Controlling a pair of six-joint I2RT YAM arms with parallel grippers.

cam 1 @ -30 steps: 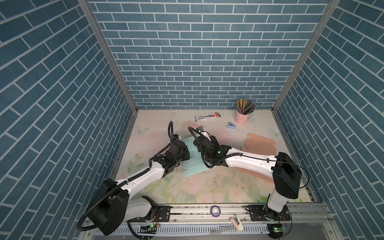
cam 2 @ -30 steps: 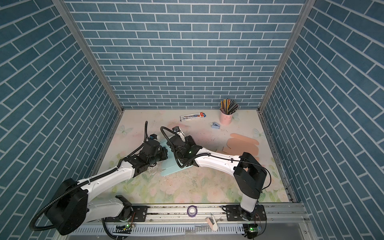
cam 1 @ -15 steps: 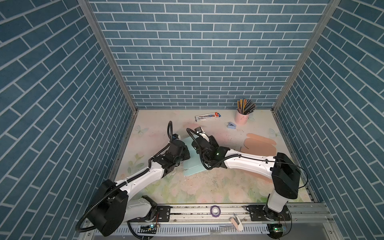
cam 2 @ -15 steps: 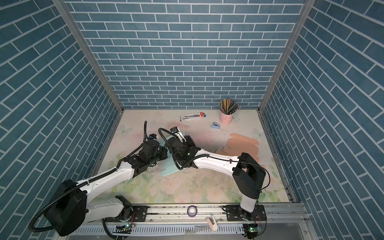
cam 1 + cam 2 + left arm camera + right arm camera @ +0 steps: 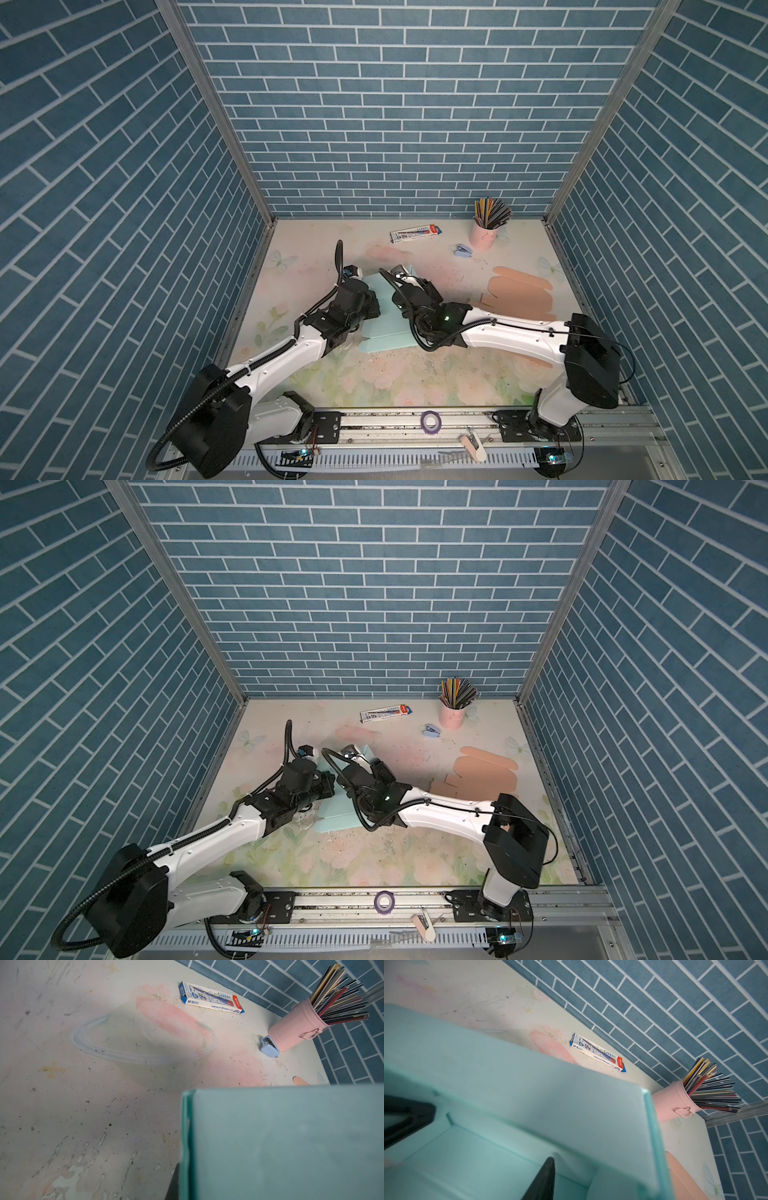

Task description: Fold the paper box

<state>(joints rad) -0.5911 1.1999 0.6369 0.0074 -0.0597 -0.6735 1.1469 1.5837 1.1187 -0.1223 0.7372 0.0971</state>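
The teal paper box point(image 5: 386, 336) point(image 5: 336, 818) lies mid-table, partly folded, with walls standing up. My left gripper point(image 5: 368, 308) point(image 5: 328, 783) is at its left side. It is shut on an upright double wall of the box point(image 5: 280, 1142), and one dark finger point(image 5: 173, 1184) presses that wall's edge. My right gripper point(image 5: 409, 286) point(image 5: 365, 766) reaches into the box from the right. One of its fingers point(image 5: 544, 1182) stands over the box floor point(image 5: 467, 1167), clear of the raised wall point(image 5: 571, 1105). Its other finger is hidden behind that wall.
A pink cup of pencils point(image 5: 484, 235), a pencil carton point(image 5: 415, 233) and a small blue stapler point(image 5: 462, 250) sit at the back. A flat peach cardboard blank point(image 5: 519, 293) lies to the right. A purple tape roll point(image 5: 430, 420) rests on the front rail. Brick walls enclose three sides.
The right wrist has edged slightly toward the front and its jaws have come apart. The left arm has held its grip and place.
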